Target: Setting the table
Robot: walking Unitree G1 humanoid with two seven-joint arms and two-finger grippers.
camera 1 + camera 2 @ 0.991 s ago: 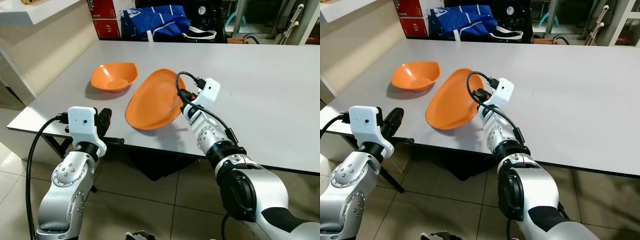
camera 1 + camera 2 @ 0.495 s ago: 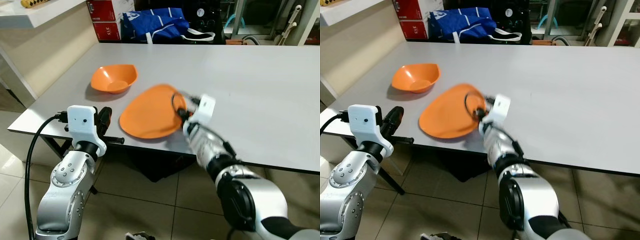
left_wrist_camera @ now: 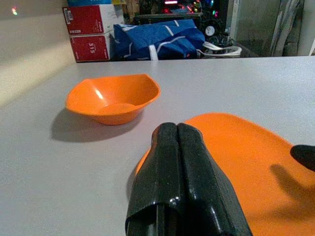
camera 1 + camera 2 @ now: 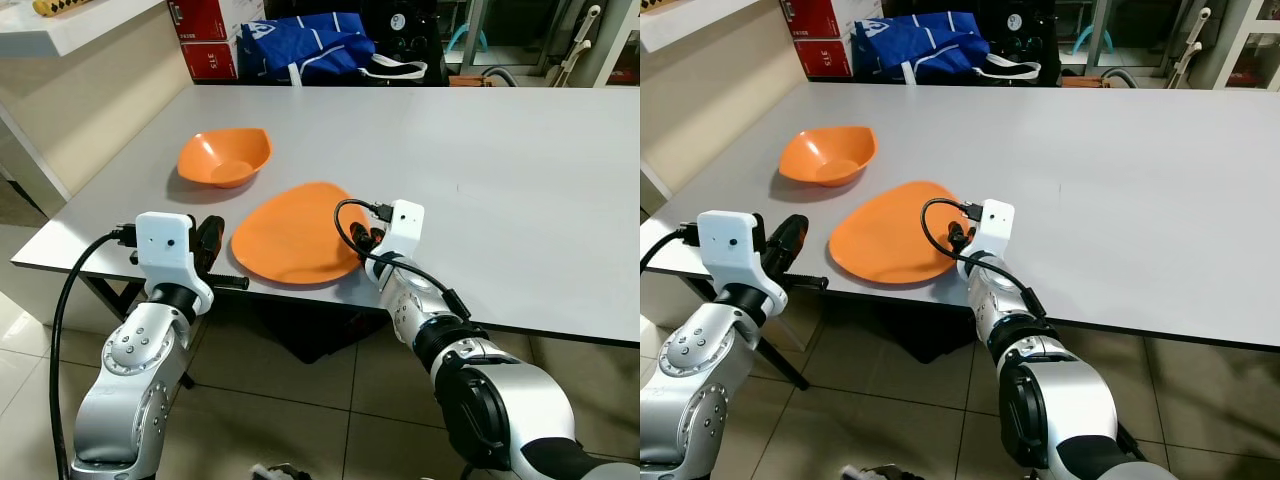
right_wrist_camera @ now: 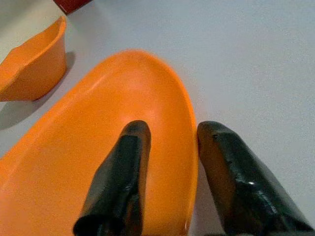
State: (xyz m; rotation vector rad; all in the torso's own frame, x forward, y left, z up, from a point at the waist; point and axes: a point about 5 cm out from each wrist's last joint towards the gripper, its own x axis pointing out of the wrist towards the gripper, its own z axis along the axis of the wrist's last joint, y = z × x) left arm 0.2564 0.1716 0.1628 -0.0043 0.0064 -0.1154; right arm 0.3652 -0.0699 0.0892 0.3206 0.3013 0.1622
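Currently: one orange plate (image 4: 295, 243) flat near the front edge of one grey table (image 4: 520, 170); one orange bowl (image 4: 225, 157) just beyond. Right wrist view shows right gripper (image 5: 170, 147) parted, straddling the plate's rim. Left wrist view shows left gripper (image 3: 178, 147) closed, empty.

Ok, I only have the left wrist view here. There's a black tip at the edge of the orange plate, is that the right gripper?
Observer: Yes. The right gripper straddles the orange plate at its rim, one finger over the plate and one outside it, fingers apart.
Operator: And where is the left one relative to the table?
Observer: The left gripper is shut and sits just off the near edge of the table, beside the plate on the robot's left and not over it.
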